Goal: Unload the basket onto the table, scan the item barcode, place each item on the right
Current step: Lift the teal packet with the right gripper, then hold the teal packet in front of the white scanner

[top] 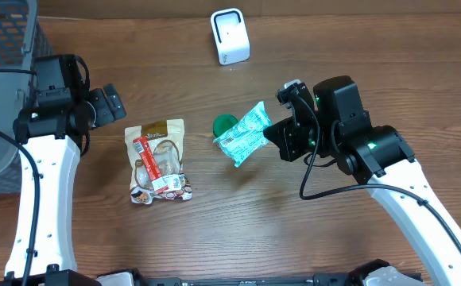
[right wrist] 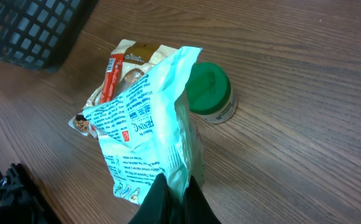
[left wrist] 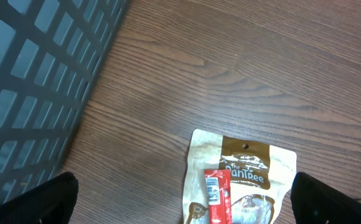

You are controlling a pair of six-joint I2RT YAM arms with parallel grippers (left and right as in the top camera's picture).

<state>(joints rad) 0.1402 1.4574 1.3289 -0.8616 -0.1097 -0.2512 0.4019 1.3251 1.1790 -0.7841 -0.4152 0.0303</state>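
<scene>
Packet [top: 245, 133], mint green, is held up in your right fingers [right wrist: 162, 199], which are clamped tight on one edge. From overhead it partly covers the green-lidded jar [top: 225, 125] and lies well apart from the white scanner [top: 230, 36]. Your left fingers [left wrist: 50, 199] stand wide and empty above the brown pouch [top: 159, 159] lying flat on the surface [top: 373, 63], near the grey basket [top: 0, 48].

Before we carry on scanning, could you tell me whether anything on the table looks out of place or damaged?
Nothing looks spilled or torn. The only oddity: a red bar lies on top of the brown pouch. The right gripper pinches the teal packet by one edge, so it hangs crumpled.
</scene>
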